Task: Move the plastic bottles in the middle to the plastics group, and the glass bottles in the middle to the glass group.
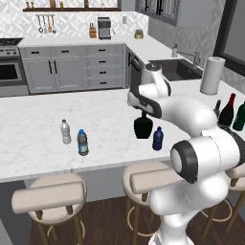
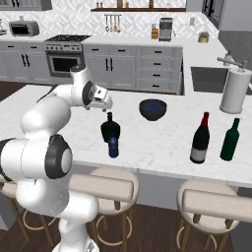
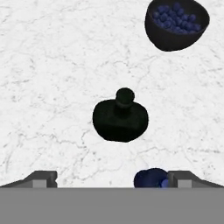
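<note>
Gripper (image 3: 112,179) spread wide, empty, hovering above the counter (image 3: 48,87). Nearest, at bottom right of the hand view, sits the dark blue bottle (image 3: 150,178); mid-frame the squat black bottle (image 3: 120,118) stands upright; upper right, the bowl (image 3: 176,24).

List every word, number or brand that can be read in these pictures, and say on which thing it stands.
None can be read.
Wine bottle: white label, blank or too blurred to tell.
Water bottle with the blue cap: blue label, print too small to read.
Black bottle and dark blue bottle: no label seen.
</note>
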